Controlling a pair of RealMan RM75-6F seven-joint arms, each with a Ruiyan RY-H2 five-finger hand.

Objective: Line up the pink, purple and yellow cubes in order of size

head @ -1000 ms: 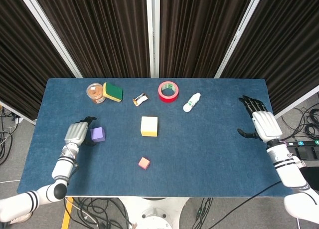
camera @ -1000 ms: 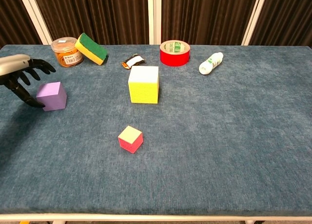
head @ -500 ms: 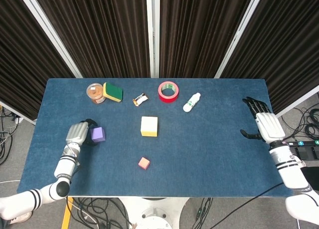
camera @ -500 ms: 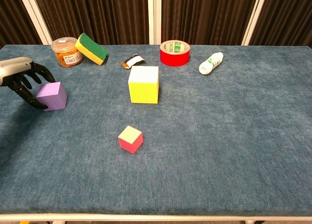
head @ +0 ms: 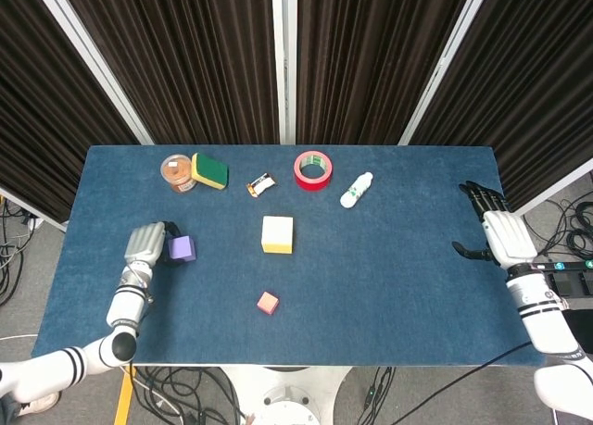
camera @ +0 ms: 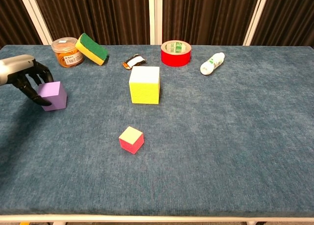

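Blue felt surface, dark ribbed curtains behind. Left hand: dark fingers curled onto the purple cube, thumb at its near face, fingers at its far face; grip not clearly closed, the cube's far side hidden. Cube rests flat at left. Yellow cube central, pink cube nearer the front edge. Right hand at right edge, fingers spread, empty.

You had the largest cube at mid-table, the smallest cube in front of it nearer you, and the middle-sized cube well to the left, touching your left hand. Along the far edge, left to right, stood a jar, sponge, tape roll and bottle. Your right hand lay at the table's right edge, well apart.
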